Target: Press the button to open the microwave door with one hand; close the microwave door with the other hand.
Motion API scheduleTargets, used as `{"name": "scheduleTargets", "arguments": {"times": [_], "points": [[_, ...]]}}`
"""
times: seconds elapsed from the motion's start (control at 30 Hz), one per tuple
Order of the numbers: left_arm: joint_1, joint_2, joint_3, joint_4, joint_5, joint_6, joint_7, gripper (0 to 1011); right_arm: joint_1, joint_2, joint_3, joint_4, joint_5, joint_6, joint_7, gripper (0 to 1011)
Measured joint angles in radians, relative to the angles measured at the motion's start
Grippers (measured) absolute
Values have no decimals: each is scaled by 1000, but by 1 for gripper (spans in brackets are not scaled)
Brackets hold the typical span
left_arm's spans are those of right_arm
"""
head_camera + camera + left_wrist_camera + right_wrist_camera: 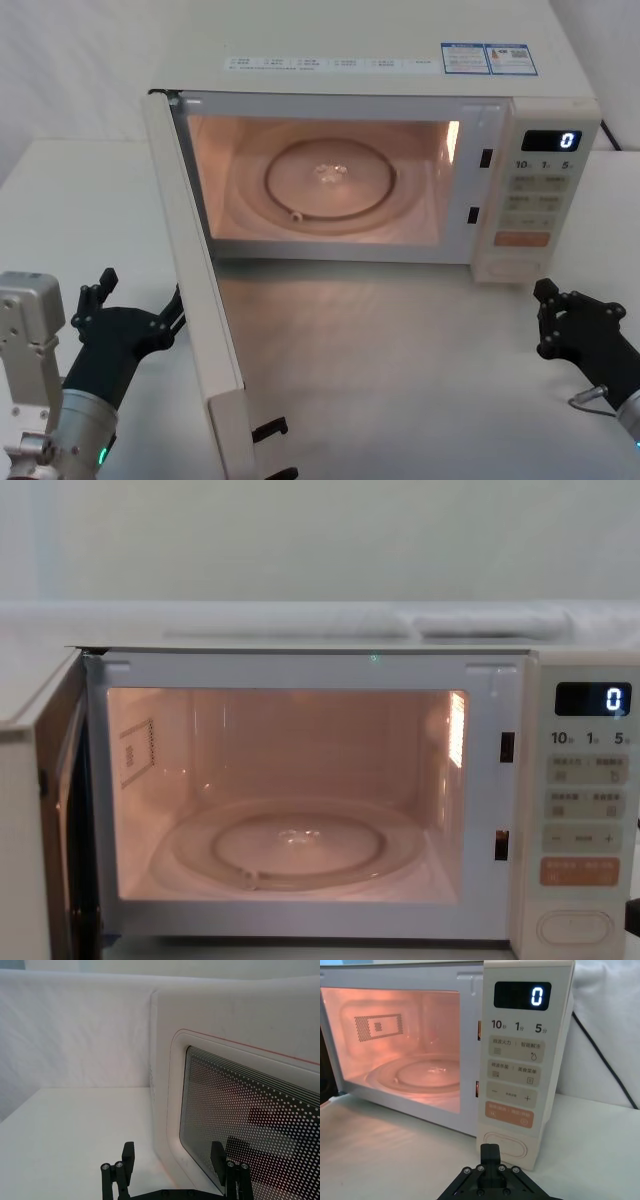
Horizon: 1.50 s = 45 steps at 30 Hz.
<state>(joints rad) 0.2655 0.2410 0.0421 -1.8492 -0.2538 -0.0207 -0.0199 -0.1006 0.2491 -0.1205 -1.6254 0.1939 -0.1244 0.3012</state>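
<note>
We are watching our left black two-finger gripper point(140, 312) hovering at the outer face of the large cream microwave door point(197, 290) with its dark dotted window, fingers point(128, 1156) spread apart and holding nothing. One finger is sitting right against the window glass in the left wrist view, the other out over the white tabletop point(75, 1130). The door is swinging fully out toward the tabletop's near edge, hinged at the left side of the cream-white boxy microwave point(400, 80), whose lit cavity and glass turntable point(295, 845) are showing.

Our right black gripper point(585, 330) is waiting near the tabletop's right edge, fingers drawn together and empty, just in front of the wide cream pill-shaped button point(506, 1146) at the foot of the keypad.

Here is the worry: if we are pushing with a fingertip on the glass, it may be skidding sideways. A weak push may be leaving the latch uncaught; a hard one may be shoving the whole oven backward.
</note>
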Motion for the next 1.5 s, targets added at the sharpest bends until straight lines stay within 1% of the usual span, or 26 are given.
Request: {"name": "scheduleTargets", "arguments": {"times": [0.17,0.2,0.3,0.33,0.43,0.53,0.57,0.6,0.63,0.67,0.7,0.73,0.77,0.8,0.83,0.9,1.07,1.13,1.17,1.3,1.37,1.5], "points": [[0,0,0,0,0,0,0,1001,6,33,-4,14,30,-7,35,0],[0,0,0,0,0,0,0,1001,9,44,-8,18,39,-8,48,0],[0,0,0,0,0,0,0,1001,13,58,-14,25,46,-8,59,30],[0,0,0,0,0,0,0,1001,14,65,-18,29,49,-9,60,77],[0,0,0,0,0,0,0,1001,17,73,-22,34,52,-9,60,151],[0,0,0,0,0,0,0,1001,20,79,-28,42,54,-9,56,200],[0,0,0,0,0,0,0,1001,21,80,-29,44,55,-9,54,264],[0,0,0,0,0,0,0,1001,21,81,-31,45,55,-9,52,282],[0,0,0,0,0,0,0,1001,22,82,-32,47,56,-9,49,323],[0,0,0,0,0,0,0,1001,23,82,-33,48,56,-9,47,336],[0,0,0,0,0,0,0,1001,23,83,-35,51,56,-9,44,391],[0,0,0,0,0,0,0,1001,23,83,-36,51,56,-9,44,391],[0,0,0,0,0,0,0,1001,23,83,-36,51,56,-9,44,441],[0,0,0,0,0,0,0,1001,23,83,-35,51,56,-9,44,462],[0,0,0,0,0,0,0,1001,23,83,-35,51,56,-9,44,523],[0,0,0,0,0,0,0,1001,23,83,-35,51,56,-9,44,562],[0,0,0,0,0,0,0,1001,23,83,-35,51,56,-8,44,737],[0,0,0,0,0,0,0,1001,23,83,-34,50,56,-8,44,779],[0,0,0,0,0,0,0,1001,23,83,-34,50,56,-8,44,839],[0,0,0,0,0,0,0,1001,23,83,-34,50,56,-8,44,908],[0,0,0,0,0,0,0,1001,22,83,-34,50,56,-8,44,1000],[0,0,0,0,0,0,0,1001,22,83,-33,49,56,-7,44,1000]]}}
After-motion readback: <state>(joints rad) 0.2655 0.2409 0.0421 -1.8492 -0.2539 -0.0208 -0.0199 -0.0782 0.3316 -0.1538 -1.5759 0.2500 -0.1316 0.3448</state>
